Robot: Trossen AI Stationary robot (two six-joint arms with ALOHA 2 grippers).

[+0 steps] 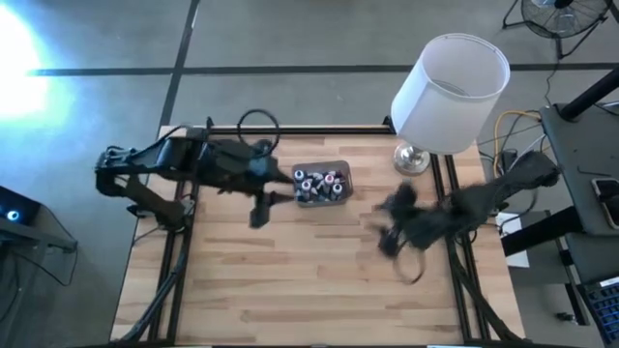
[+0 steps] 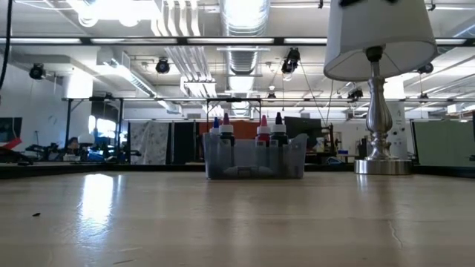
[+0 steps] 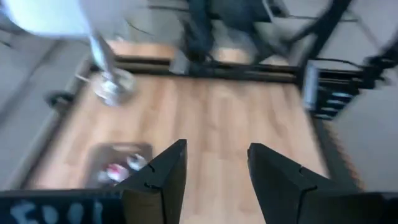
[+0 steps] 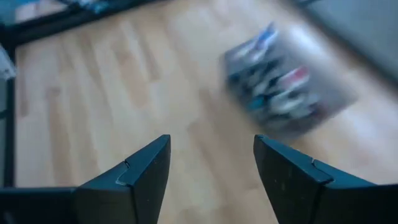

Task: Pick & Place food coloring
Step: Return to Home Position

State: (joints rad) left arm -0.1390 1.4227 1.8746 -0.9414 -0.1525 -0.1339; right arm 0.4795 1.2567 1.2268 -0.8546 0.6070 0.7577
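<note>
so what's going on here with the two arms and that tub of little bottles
The small food coloring bottles with blue, red and dark caps stand inside the grey translucent rectangular tub at the far middle of the wooden table, near a silver lamp with a white shade. Neither arm is handling anything: the left gripper hangs open and empty above the table left of the tub, and the right gripper is open and empty to its right.
</note>
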